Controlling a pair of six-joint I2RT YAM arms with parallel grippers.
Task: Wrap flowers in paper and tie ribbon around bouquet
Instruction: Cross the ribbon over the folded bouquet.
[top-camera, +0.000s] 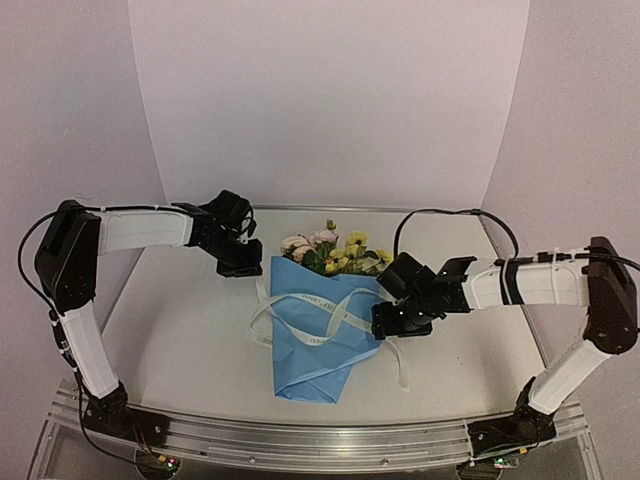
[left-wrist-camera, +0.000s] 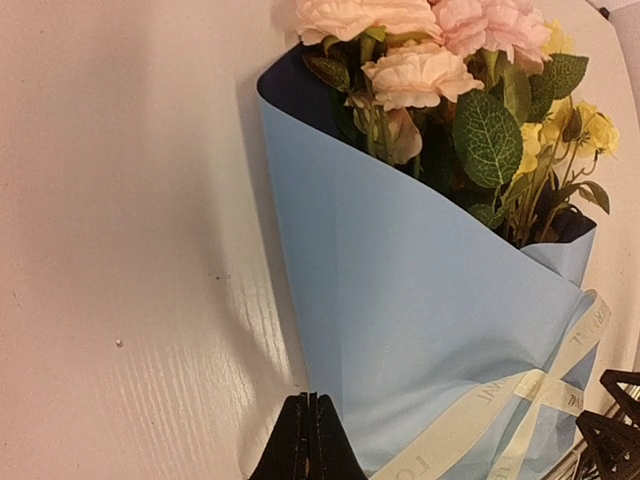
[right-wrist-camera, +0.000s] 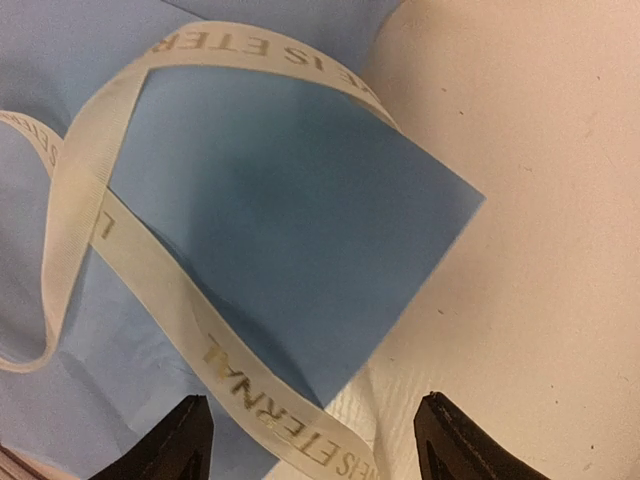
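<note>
The bouquet lies on the table as a cone of blue paper (top-camera: 312, 345), its point toward the near edge. The flowers (top-camera: 335, 250), pink and yellow, stick out of the wide far rim. A cream ribbon (top-camera: 300, 312) lies in loose loops across the cone. My left gripper (top-camera: 240, 265) is shut with nothing between its fingers, just off the cone's left rim. In the left wrist view it (left-wrist-camera: 310, 398) sits beside the paper (left-wrist-camera: 400, 300), below the flowers (left-wrist-camera: 430, 60). My right gripper (top-camera: 388, 320) stands open over the cone's right edge. The ribbon (right-wrist-camera: 130, 250) passes between its fingers above the paper (right-wrist-camera: 280, 200).
The white table (top-camera: 180, 320) is closed in by pale walls at the back and sides. An aluminium rail (top-camera: 300, 440) carrying both arm bases runs along the near edge. A ribbon tail (top-camera: 402, 370) trails on the table right of the cone.
</note>
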